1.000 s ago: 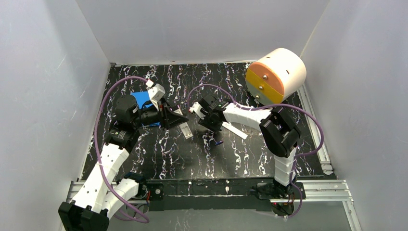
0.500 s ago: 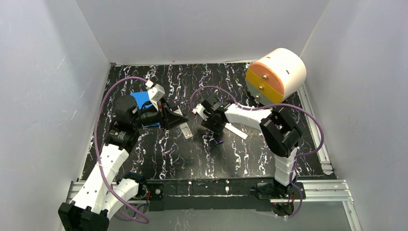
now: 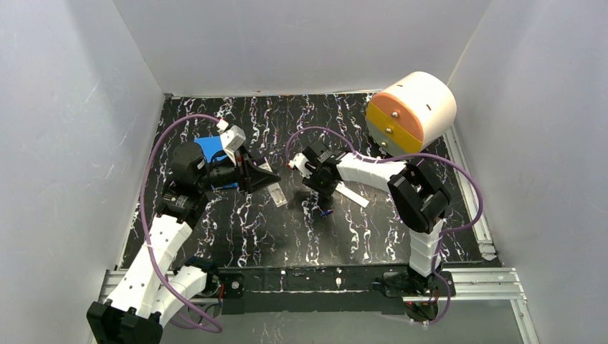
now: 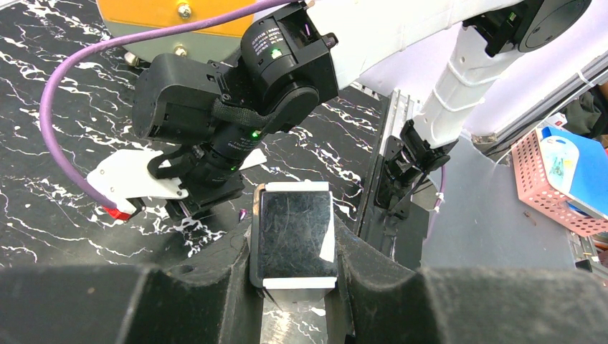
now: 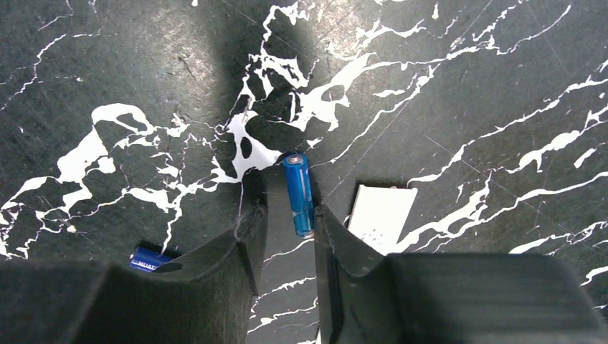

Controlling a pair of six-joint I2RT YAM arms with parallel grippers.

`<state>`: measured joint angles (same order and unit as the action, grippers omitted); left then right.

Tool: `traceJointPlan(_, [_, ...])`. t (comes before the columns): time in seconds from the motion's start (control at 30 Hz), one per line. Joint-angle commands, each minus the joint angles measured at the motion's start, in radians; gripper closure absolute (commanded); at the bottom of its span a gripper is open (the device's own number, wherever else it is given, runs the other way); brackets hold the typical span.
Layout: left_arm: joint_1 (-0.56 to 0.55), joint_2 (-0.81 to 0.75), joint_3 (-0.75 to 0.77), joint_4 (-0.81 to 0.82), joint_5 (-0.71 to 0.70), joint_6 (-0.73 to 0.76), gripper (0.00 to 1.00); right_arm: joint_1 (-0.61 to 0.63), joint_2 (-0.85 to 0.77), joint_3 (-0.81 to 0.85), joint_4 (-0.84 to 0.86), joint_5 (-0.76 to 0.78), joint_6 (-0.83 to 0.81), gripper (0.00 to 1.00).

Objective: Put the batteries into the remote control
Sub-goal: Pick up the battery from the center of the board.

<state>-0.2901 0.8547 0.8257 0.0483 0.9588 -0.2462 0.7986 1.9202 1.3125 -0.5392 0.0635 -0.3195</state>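
My left gripper (image 3: 267,182) is shut on the remote control (image 3: 278,193), a slim white bar. In the left wrist view the remote control (image 4: 294,236) sits clamped between the jaws with a glossy dark face toward the camera. My right gripper (image 3: 320,201) points down at the mat, open. In the right wrist view one blue battery (image 5: 299,193) lies on the mat between my open right gripper's (image 5: 287,218) fingertips, close to the right finger. The second battery (image 5: 146,259) lies to the left, partly hidden by the left finger. One battery (image 3: 326,212) shows in the top view.
A flat white piece (image 3: 351,194) lies on the mat just right of my right gripper, and also shows in the right wrist view (image 5: 380,215). A large cream-and-orange drum (image 3: 410,111) stands at the back right. A flat blue pad (image 3: 210,148) lies behind the left arm.
My right gripper has shifted slightly right and lower toward the batteries. The left arm holds the remote still.
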Motion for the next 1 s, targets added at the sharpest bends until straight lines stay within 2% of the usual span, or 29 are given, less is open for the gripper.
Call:
traceJointPlan(0.0, [0.004,-0.020,-0.004,0.013,0.028,0.002,0.94,0.002,0.026,-0.007,0.003,-0.049,-0.009,0.64])
traceJointPlan(0.17, [0.004,-0.020,-0.003,0.013,0.026,0.004,0.94,0.001,0.046,-0.001,-0.004,-0.055,-0.008,0.74])
traceJointPlan(0.43, [0.004,-0.014,-0.001,0.013,0.004,0.003,0.95,0.001,-0.017,-0.052,0.073,0.001,-0.004,0.99])
traceJointPlan(0.73, [0.004,0.015,0.017,0.020,-0.049,-0.022,0.96,0.006,-0.389,-0.339,0.472,0.020,0.030,0.99])
traceJointPlan(0.97, [0.004,0.066,0.036,0.035,-0.065,-0.075,0.95,0.019,-0.641,-0.468,0.676,-0.043,0.066,0.99])
